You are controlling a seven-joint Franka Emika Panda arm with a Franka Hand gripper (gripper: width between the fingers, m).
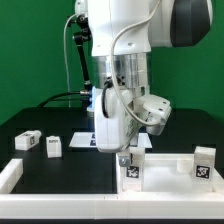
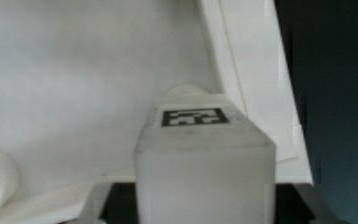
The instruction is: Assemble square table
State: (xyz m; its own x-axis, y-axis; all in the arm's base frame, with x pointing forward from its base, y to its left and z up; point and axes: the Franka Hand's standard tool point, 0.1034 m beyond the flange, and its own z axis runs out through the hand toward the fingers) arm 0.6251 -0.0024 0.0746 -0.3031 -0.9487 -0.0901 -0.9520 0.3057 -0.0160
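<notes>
Counting up, you have one slab (image 1: 166,160) and four legs. The slab is white, rimmed and recessed, and lies flat at the exterior view's right. One leg (image 1: 28,140) and another (image 1: 53,147) sit loose at the left, and a third (image 1: 203,162) stands at the slab's right end. Your gripper (image 1: 129,157) is clamped on the fourth leg (image 2: 201,150) at the slab's left end, tag showing.
</notes>
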